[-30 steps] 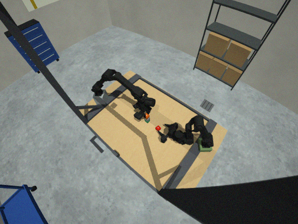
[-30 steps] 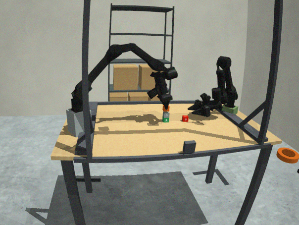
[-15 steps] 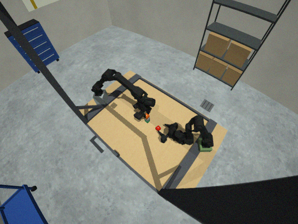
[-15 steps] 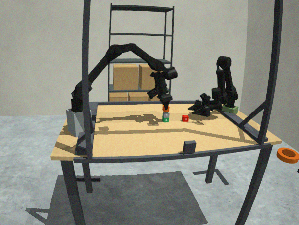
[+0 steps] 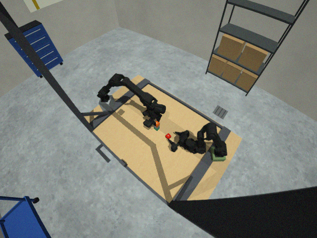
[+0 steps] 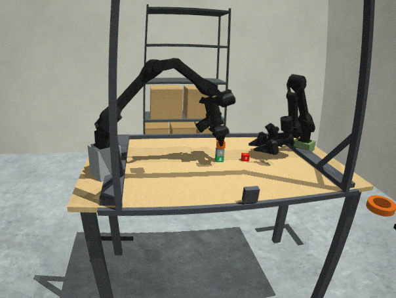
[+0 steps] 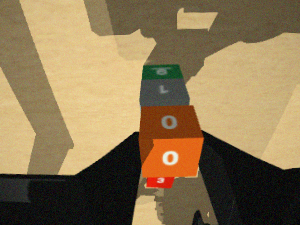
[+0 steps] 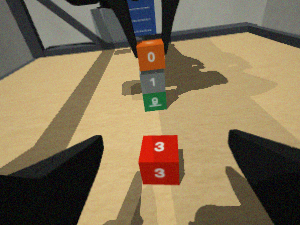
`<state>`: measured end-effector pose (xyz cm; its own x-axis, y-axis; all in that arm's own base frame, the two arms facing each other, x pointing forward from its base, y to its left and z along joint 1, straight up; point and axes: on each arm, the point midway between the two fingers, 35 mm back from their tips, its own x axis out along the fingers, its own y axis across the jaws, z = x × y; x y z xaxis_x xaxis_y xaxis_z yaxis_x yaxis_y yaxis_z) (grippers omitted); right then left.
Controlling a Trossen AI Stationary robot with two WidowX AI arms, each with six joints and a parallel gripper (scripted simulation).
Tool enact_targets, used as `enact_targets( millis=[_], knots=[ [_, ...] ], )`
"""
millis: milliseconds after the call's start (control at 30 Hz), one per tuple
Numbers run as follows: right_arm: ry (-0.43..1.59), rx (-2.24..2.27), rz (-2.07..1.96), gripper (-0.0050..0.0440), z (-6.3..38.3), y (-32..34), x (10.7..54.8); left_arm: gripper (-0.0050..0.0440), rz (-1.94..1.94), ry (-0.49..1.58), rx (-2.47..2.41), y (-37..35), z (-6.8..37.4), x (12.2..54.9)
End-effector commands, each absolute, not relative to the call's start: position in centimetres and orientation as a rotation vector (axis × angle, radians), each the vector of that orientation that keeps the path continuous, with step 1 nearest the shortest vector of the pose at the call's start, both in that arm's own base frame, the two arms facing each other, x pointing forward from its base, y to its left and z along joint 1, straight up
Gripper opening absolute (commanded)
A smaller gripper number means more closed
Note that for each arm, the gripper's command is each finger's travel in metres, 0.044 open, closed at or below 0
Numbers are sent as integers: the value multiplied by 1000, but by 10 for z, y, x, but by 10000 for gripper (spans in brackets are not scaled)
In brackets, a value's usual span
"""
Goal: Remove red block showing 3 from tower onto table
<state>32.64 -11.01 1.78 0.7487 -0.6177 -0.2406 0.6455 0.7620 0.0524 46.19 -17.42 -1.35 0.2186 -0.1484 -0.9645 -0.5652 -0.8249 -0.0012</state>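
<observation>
The table looks like smooth, matt, pale wood.

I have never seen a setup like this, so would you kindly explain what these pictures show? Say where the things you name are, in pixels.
Two black robot arms are mounted at opposite ends of a wooden table (image 5: 126,147) (image 6: 170,193). One picture looks down from above, one from the side, and one from each arm's wrist.

The left gripper (image 6: 221,144) (image 8: 150,56) holds an orange block (image 5: 157,123) (image 6: 221,144) (image 7: 172,157) (image 8: 151,57), marked 0, above a grey block (image 6: 219,153) (image 7: 164,92) (image 8: 153,82) on a green one (image 6: 219,159) (image 7: 162,72) (image 8: 155,102).

The open right gripper (image 8: 164,139) holds nothing; a red block (image 5: 168,136) (image 6: 245,157) (image 7: 160,182) (image 8: 159,160), marked 3, sits apart on the table.
</observation>
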Motion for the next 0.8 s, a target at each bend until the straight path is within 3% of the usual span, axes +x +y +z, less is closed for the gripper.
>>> enact_targets(
  millis=[0,133,167,433,767],
  knots=[
    [199,140,-691,400,23,-110,327,-50,1605,665,-2170,-176,-5,465],
    [199,140,-691,400,23,-110,327,-50,1606,665,-2170,-176,-10,462],
    [199,140,-691,400,23,-110,327,24,1597,665,-2177,-176,-4,466],
    [199,140,-691,400,23,-110,327,213,1597,665,-2177,-176,-4,466],
    [199,140,-691,400,23,-110,327,213,1597,665,-2177,-176,-4,466]
  ],
)
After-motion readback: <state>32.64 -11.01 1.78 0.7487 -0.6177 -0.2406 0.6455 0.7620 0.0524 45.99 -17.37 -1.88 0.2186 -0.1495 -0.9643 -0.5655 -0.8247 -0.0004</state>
